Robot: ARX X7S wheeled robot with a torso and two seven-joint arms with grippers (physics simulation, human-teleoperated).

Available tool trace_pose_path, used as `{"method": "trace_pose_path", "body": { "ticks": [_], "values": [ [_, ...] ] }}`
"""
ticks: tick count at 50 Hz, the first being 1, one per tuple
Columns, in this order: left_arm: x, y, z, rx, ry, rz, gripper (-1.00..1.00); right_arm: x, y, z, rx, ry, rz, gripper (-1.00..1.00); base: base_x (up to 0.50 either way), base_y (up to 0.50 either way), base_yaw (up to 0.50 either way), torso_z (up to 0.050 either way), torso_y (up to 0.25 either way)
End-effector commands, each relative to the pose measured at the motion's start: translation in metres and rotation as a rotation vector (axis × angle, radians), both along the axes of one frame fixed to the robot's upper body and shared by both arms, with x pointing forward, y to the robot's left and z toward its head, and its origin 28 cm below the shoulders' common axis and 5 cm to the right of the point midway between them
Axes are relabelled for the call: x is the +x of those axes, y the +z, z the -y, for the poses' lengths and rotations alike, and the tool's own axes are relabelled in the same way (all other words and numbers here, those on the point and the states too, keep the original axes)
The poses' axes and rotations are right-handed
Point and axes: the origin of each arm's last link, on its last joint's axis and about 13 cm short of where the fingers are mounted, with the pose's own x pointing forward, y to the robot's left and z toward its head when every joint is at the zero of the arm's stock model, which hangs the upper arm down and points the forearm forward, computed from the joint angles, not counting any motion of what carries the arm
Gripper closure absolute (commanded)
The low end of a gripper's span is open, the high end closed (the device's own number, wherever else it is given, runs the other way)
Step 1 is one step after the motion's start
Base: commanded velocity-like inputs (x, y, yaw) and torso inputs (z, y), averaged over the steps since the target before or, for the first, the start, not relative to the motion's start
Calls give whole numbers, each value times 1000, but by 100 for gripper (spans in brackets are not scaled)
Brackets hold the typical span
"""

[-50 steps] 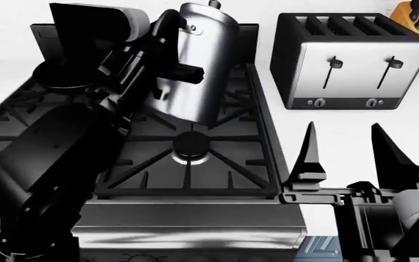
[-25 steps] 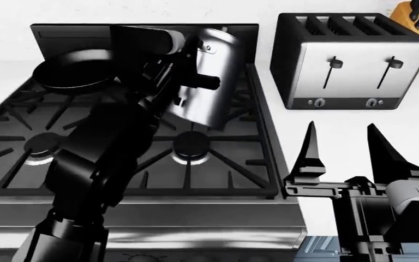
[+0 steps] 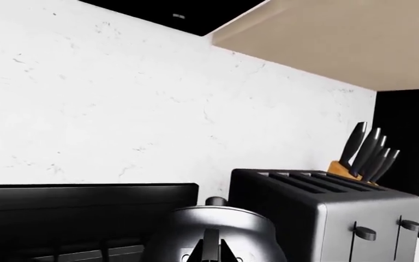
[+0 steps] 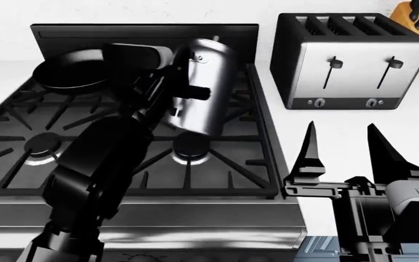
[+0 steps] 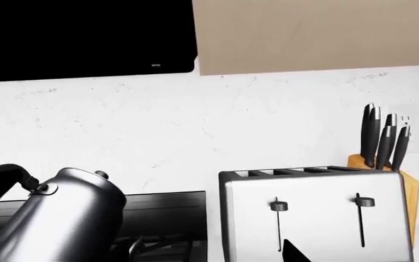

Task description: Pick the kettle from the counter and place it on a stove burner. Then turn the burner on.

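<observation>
The polished steel kettle (image 4: 208, 93) hangs tilted in the air over the black range, just above and behind the front-right stove burner (image 4: 192, 146). My left gripper (image 4: 179, 77) is shut on the kettle's thin side handle. In the left wrist view its fingers (image 3: 211, 250) clamp the handle strip, with the kettle's domed lid (image 3: 215, 221) right behind them. The kettle (image 5: 60, 218) also shows leaning in the right wrist view. My right gripper (image 4: 344, 148) stands open and empty over the white counter (image 4: 355, 123), to the right of the range.
A black pan (image 4: 70, 71) sits on the back-left burner. A chrome four-slot toaster (image 4: 351, 60) stands on the counter behind my right gripper, with a knife block (image 4: 417, 13) at the far right corner. Cast-iron grates (image 4: 231, 174) cover the range.
The left arm has carried the kettle lower and nearer the front-right burner, still tilted. The right gripper has barely moved.
</observation>
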Motion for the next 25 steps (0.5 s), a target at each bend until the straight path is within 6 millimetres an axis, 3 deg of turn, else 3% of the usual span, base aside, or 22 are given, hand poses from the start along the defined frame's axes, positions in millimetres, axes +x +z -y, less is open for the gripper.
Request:
{"method": "trace_pose_path", "body": {
  "ticks": [1,25],
  "values": [
    [-5,-20,-4,9,6,-55,100,0,0,-1,-2,1,1,-100,0,0,0,0,0],
    [-43,-41,-15,0,-12,-81,100,-1,0,-2,-2,2,2,-100,0,0,0,0,0]
  ]
}}
